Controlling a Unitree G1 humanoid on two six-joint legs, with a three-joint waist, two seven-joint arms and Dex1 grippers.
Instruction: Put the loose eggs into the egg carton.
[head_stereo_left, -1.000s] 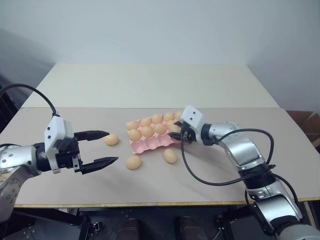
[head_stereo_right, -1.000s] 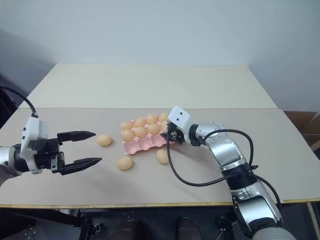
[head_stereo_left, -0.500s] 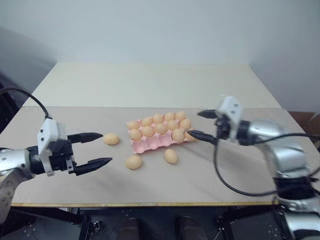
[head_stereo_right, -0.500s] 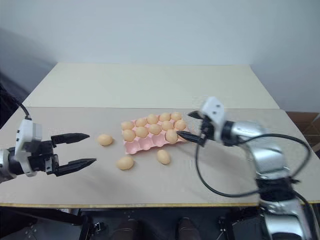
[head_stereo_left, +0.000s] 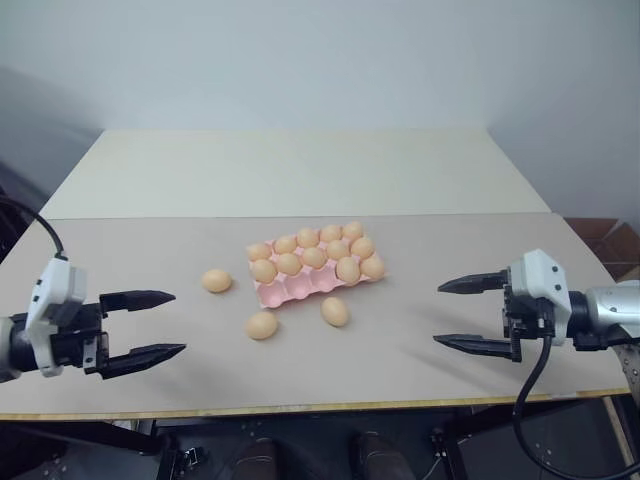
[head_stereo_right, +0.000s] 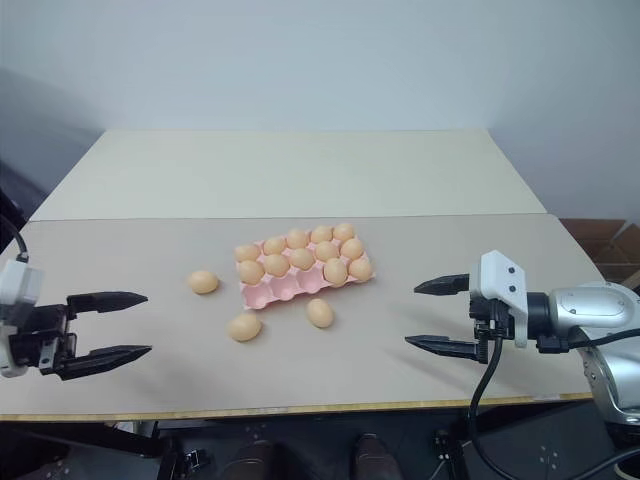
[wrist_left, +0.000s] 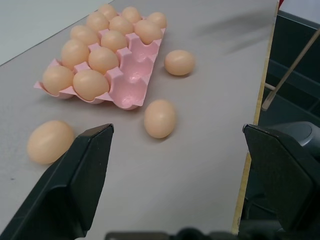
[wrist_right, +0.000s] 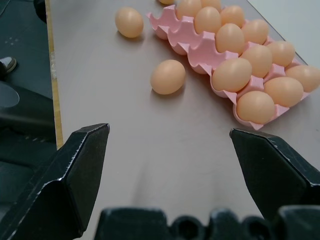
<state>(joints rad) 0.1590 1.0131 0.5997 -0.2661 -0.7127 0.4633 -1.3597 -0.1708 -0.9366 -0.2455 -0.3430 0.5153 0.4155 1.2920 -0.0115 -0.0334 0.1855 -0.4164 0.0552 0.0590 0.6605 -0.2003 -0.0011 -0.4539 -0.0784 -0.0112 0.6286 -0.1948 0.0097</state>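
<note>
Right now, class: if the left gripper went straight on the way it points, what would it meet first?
Probably the loose egg nearest the table's front edge: it lies between the left gripper's open fingers in the wrist view. Depth is uncertain; the gripper might pass above it.

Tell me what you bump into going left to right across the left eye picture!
Left claw → lone egg → egg by the table's front → egg carton → right claw.

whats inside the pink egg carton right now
The egg carton holds twelve eggs: the two far rows are full, and two eggs sit at the near row's right end. The other three near cups are bare. The cup bottoms under the eggs are covered.
</note>
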